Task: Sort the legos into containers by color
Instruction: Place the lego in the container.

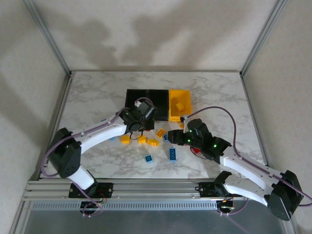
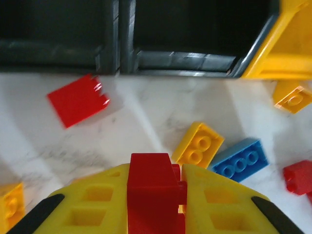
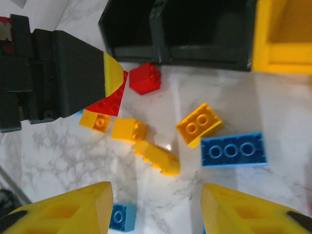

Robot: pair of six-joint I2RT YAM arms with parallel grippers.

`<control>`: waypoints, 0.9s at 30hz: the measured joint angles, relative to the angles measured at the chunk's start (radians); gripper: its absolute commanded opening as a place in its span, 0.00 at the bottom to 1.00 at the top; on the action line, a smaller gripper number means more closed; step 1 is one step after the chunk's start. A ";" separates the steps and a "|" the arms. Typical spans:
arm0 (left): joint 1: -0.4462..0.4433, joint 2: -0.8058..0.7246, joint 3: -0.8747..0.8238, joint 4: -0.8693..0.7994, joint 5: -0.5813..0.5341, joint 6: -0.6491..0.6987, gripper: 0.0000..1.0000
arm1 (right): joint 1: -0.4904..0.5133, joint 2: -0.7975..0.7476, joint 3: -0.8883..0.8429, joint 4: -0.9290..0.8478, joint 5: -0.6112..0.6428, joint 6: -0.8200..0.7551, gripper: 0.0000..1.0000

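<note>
**Left wrist view.** The left fingers (image 2: 92,204) are found closed hard on a red lego (image 2: 151,180), which is gripped squarely between them. The left black container (image 2: 53,51) and the middle black container (image 2: 190,61) lie at twelve o'clock of it, and the yellow container (image 2: 280,58) at two o'clock. On the counter (image 2: 146,112), a loose red lego (image 2: 78,100) is noted at ten o'clock. A yellow lego (image 2: 199,144) and a blue lego (image 2: 240,163) are noted at three o'clock.

**Top view.** The three containers are seen in a row at twelve o'clock of the scattered legos. The left arm (image 1: 97,134) is moving just short of the black pair. One yellow piece (image 1: 179,106) is lying in the yellow container.

**Right wrist view.** The right fingers (image 3: 73,209) are part-open with nothing held, poised over loose legos. A slanted yellow lego (image 3: 156,157) lies between them, toward twelve o'clock.

**Recommendation.**
- The held lego should be lifted enough to clear the near wall.
- It should then be carried toward twelve o'clock and centred over one black container.
- It should be released only once it is inside the rim.
- Which black container is meant for red cannot be told, so one should be chosen and kept.
- The loose red lego should not be swept aside in passing.
</note>
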 measured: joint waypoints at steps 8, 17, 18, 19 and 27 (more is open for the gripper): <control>0.024 0.254 0.298 -0.005 -0.001 0.043 0.07 | -0.024 -0.059 -0.039 -0.019 0.053 0.056 0.50; 0.068 0.506 0.572 -0.058 -0.031 0.089 0.07 | -0.024 -0.116 -0.065 -0.051 0.084 0.103 0.51; 0.070 0.525 0.588 -0.065 -0.037 0.090 0.08 | -0.025 -0.125 -0.065 -0.055 0.089 0.105 0.51; 0.072 0.542 0.600 -0.071 -0.040 0.092 0.08 | -0.025 -0.135 -0.065 -0.060 0.097 0.108 0.51; 0.080 0.582 0.621 -0.095 -0.066 0.096 0.22 | -0.027 -0.167 -0.067 -0.086 0.117 0.126 0.51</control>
